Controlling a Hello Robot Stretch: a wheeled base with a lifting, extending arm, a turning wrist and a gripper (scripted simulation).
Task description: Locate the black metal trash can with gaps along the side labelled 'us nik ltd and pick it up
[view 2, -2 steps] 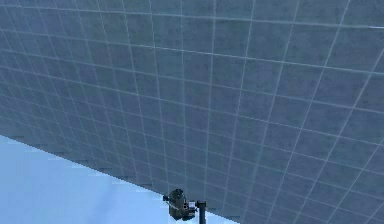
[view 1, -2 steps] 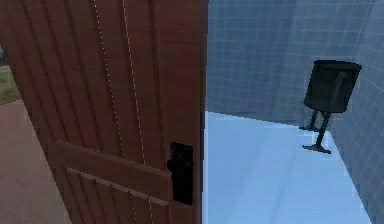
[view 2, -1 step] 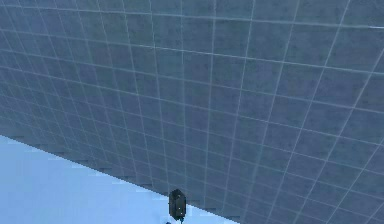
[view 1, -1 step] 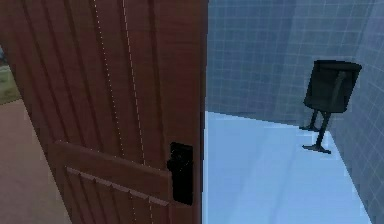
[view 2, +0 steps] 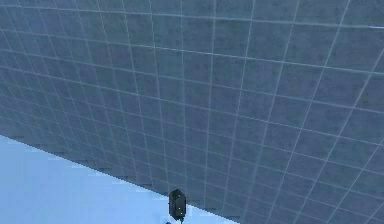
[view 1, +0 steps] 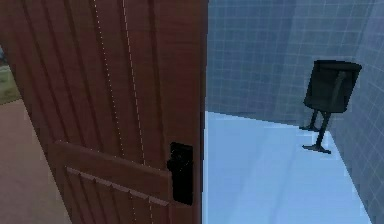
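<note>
Black trash can (view 1: 333, 85), upper right: stiff metal, likely light; I'd take its rim. My gripper's state I cannot tell.

Black trash can (view 1: 332, 86), forward view's right

A reddish-brown wooden plank door (view 1: 110, 90) stands open and takes up the forward view's left half. A black oblong handle plate (view 1: 181, 172) sits low on the door, near its right edge. Left of the door lies a strip of dull brown floor (view 1: 22, 175). Right of the door, a pale blue smooth floor (view 1: 260, 175) runs back to a blue-grey wall of small square tiles (view 1: 255, 55). In the arm side view, a grey-blue tiled wall (view 2: 200, 90) meets a pale floor (view 2: 50, 185) along a slanting line.
</note>
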